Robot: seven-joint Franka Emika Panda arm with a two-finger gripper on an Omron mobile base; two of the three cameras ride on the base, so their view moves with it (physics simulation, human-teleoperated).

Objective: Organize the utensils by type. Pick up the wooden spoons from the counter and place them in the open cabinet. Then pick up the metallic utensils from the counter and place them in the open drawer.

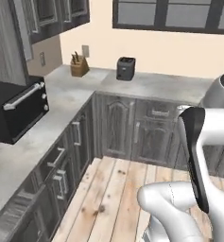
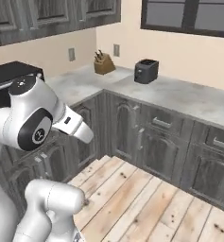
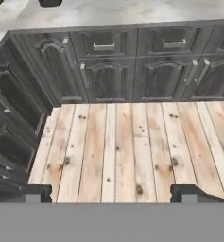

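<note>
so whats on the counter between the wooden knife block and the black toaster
Nothing: the light grey marbled stone counter is bare between the wooden knife block and the black toaster, as the left base view shows; the right base view agrees.

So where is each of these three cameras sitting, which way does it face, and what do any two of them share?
Left base view: behind the arm on its left, facing the corner counter; the arm rises at lower right.
Right base view: behind on its right, facing the same corner; the arm fills the lower left.
Hand view: on the hand, looking down at the plank floor and low cupboards; the open jaws' tips sit at the bottom.
Shared: both base views show the toaster and knife block.
</note>
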